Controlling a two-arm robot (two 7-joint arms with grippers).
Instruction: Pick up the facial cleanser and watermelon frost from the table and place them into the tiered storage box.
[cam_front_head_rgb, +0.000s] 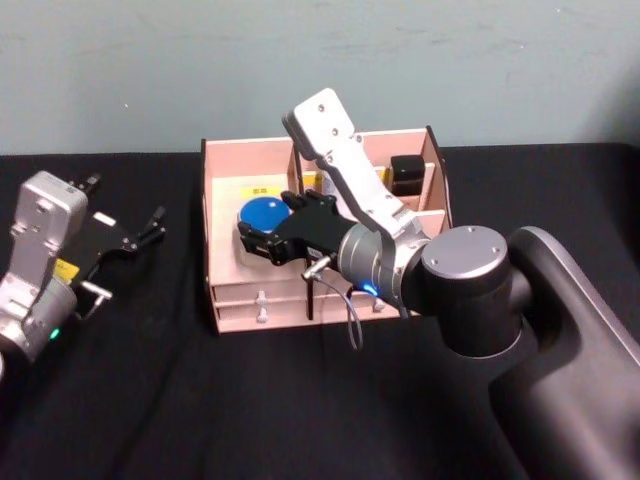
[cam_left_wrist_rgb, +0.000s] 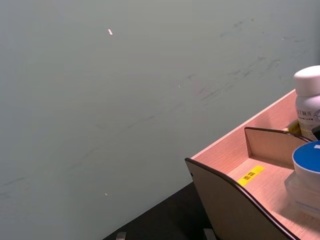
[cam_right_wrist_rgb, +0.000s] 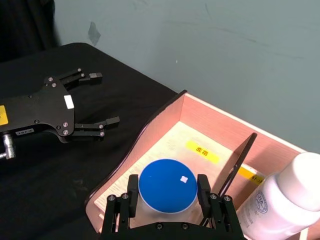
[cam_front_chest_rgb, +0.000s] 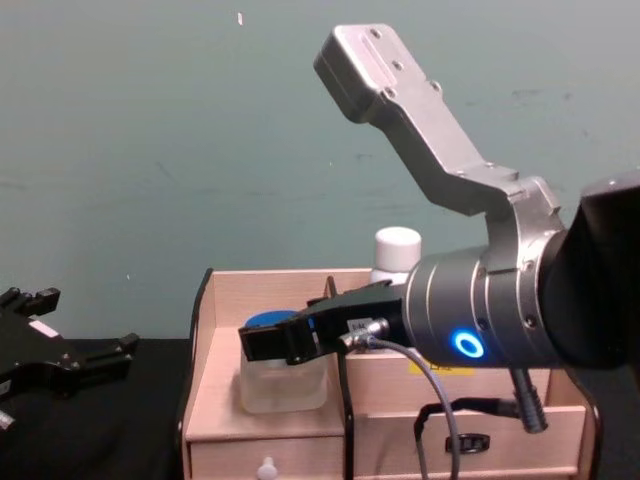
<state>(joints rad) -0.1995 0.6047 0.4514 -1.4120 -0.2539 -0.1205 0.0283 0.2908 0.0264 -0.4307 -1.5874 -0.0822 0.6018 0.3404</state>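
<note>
A clear jar with a blue lid (cam_front_head_rgb: 265, 213) (cam_right_wrist_rgb: 167, 186) (cam_front_chest_rgb: 281, 386) stands on the floor of the left compartment of the tiered storage box (cam_front_head_rgb: 215, 200) (cam_right_wrist_rgb: 210, 120) (cam_front_chest_rgb: 260, 290). My right gripper (cam_front_head_rgb: 266, 228) (cam_right_wrist_rgb: 167, 181) (cam_front_chest_rgb: 266, 341) is shut on the jar, one finger on each side of its lid. A white bottle with a white cap (cam_right_wrist_rgb: 285, 200) (cam_front_chest_rgb: 397, 250) (cam_left_wrist_rgb: 307, 100) stands in the compartment beside it. I cannot tell which one is the facial cleanser and which the watermelon frost. My left gripper (cam_front_head_rgb: 140, 235) (cam_right_wrist_rgb: 100, 102) hovers open over the table, left of the box.
The box sits mid-table on a black cloth (cam_front_head_rgb: 200, 400), with drawers (cam_front_head_rgb: 262, 295) along its front and a black item (cam_front_head_rgb: 407, 172) in a rear right compartment. Yellow labels (cam_right_wrist_rgb: 202, 151) mark the compartments. A pale green wall (cam_front_head_rgb: 320, 60) stands behind.
</note>
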